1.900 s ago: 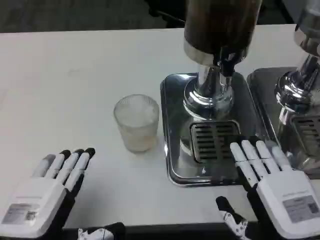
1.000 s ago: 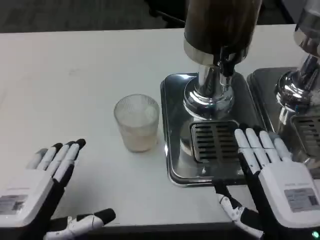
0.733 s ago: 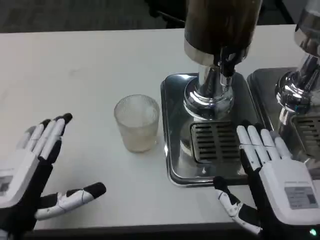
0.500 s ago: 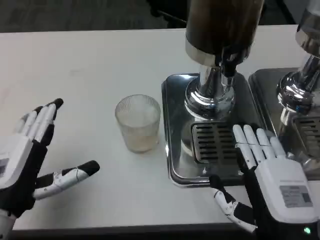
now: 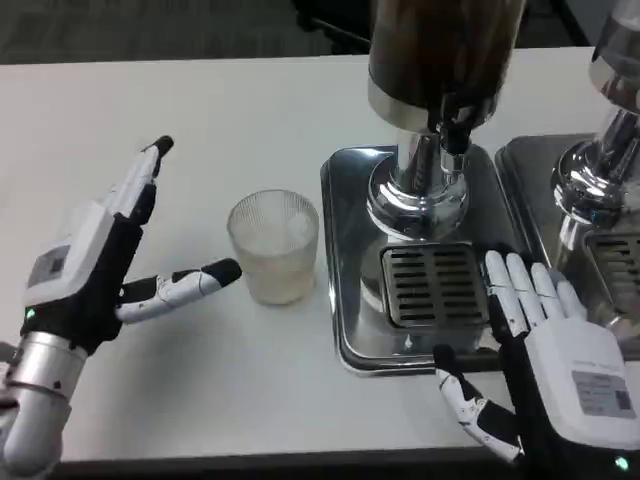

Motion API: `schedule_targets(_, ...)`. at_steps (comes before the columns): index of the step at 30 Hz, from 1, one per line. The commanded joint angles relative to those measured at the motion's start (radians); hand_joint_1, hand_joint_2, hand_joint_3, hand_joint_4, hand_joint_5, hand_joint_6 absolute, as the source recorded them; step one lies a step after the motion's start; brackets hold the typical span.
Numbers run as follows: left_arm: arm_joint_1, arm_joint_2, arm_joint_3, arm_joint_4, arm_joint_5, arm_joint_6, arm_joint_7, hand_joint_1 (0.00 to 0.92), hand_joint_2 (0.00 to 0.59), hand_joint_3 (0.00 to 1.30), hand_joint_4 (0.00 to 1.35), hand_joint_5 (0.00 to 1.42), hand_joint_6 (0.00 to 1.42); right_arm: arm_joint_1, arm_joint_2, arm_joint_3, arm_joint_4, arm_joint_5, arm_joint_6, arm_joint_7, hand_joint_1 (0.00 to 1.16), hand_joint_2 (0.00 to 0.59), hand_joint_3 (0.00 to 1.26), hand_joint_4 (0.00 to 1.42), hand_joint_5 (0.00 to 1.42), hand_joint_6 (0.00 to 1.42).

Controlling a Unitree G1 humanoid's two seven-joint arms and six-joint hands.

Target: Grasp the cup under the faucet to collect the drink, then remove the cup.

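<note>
My left hand (image 5: 85,265), fingers spread wide, moves from the left toward the ribbed clear cup (image 5: 273,246) standing on the table left of the faucet (image 5: 452,125), probably light, stiff and slippery, best gripped around its middle, while my right hand (image 5: 550,345) rests open.

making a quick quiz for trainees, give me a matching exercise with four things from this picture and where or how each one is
Things:
1. cup
2. left hand
3. right hand
4. drip grate

Places or states:
A. open, thumb reaching toward the cup's side
B. set in the steel tray, below the faucet
C. standing on the white table, left of the steel tray
D. open, fingers lying over the tray's right front part

Pairs: 1-C, 2-A, 3-D, 4-B
</note>
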Motion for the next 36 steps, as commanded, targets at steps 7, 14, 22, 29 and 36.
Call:
schedule_targets(7,-0.136,-0.028,-0.079,0.182,-0.002,-0.023,-0.002,0.186,0.006,0.0,0.0,0.13,0.16,0.056,0.018,0.014,-0.074,-0.022,0.025,-0.017,0.48,0.453,0.02,0.0,0.0,0.0)
schedule_targets(14,-0.186,-0.039,-0.112,0.241,-0.003,-0.018,-0.006,0.207,0.007,0.0,0.0,0.16,0.18,0.079,0.024,0.007,-0.101,-0.024,0.027,-0.019,0.48,0.451,0.03,0.0,0.0,0.0)
schedule_targets(22,-0.223,-0.051,-0.144,0.28,-0.002,-0.014,-0.017,0.22,0.005,0.0,0.0,0.18,0.2,0.093,0.036,0.014,-0.119,-0.034,0.033,-0.015,0.48,0.451,0.04,0.0,0.0,0.01)
schedule_targets(29,-0.251,-0.062,-0.165,0.305,-0.002,-0.004,-0.033,0.225,0.008,0.0,0.0,0.21,0.21,0.102,0.04,0.022,-0.131,-0.038,0.037,-0.013,0.48,0.451,0.04,0.0,0.0,0.01)
schedule_targets(36,-0.276,-0.071,-0.17,0.322,-0.014,-0.003,-0.064,0.243,0.015,0.02,0.03,0.25,0.24,0.105,0.043,0.028,-0.138,-0.034,0.035,-0.008,0.48,0.45,0.05,0.0,0.0,0.03)
